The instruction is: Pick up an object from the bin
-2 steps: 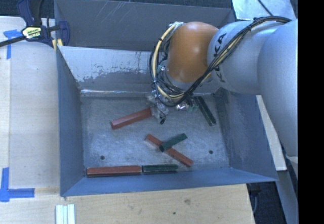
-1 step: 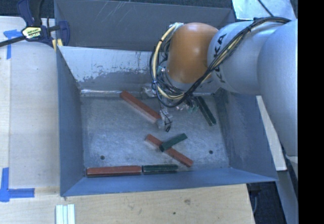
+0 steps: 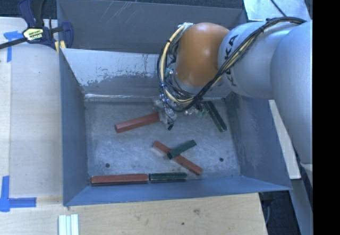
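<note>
Gripper (image 3: 168,116) sits a bit right of frame centre, mostly hidden under the arm's orange cover (image 3: 199,59) & cable loops (image 3: 171,77). Can't tell if it's open or shut, or if it has hold of anything. Its tip is at the right end of a red-brown bar (image 3: 135,123) lying slightly tilted on the bin floor, centre-left; touching vs. just above it is hard to make out. Right of the gripper a dark green bar (image 3: 217,117) pokes out from under the arm, its upper end covered. Lower centre: a second red-brown bar (image 3: 188,165) w/ a short green bar (image 3: 183,147) crossing it. Along the bottom wall of the bin (image 3: 71,122), a long red-brown strip (image 3: 119,179) & a dark green strip (image 3: 168,177) lie end to end, approx. touching.
</note>
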